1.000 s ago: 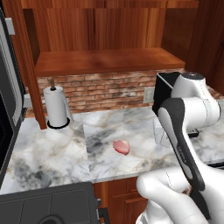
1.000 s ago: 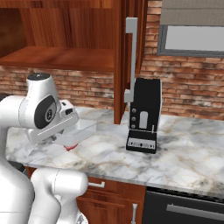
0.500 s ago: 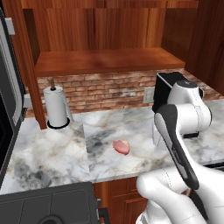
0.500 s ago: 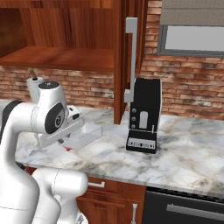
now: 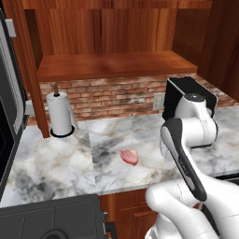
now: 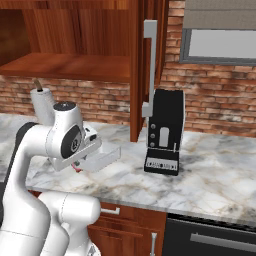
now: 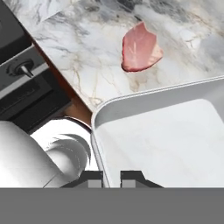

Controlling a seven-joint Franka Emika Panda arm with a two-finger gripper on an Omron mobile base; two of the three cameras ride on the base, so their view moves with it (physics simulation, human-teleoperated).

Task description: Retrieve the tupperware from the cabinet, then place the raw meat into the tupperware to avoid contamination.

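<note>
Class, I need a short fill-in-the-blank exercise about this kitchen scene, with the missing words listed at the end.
1. The gripper is shut on the rim of the ____.
2. The raw meat lies on the ____ counter.
3. The tupperware has ____ inside it.
4. A paper-towel roll stands ____ on the counter.

Missing words: tupperware; marble; nothing; upright
</note>
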